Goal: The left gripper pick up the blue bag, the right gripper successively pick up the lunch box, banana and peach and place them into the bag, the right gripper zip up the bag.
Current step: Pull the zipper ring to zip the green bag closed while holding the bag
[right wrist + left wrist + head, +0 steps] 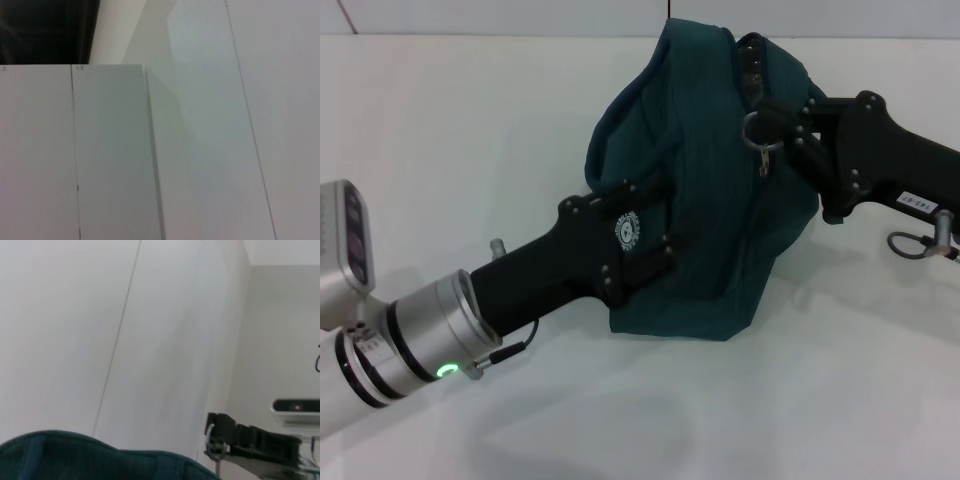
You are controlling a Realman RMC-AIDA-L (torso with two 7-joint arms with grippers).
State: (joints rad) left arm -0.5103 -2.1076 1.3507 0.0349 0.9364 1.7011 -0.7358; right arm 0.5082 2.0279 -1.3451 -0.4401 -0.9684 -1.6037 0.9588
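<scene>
A white table (pixel 470 150) carries a single item, the blue bag (pixel 720 200), which sits slumped on its surface just ahead of the left gripper (pixel 655 240) and directly beside the right gripper (pixel 782 122). The bag's lower edge rests on the tabletop below and past the left gripper's tip, casting a soft shadow. Bare white surface spreads behind the left gripper's wrist and beneath the right gripper's arm.
</scene>
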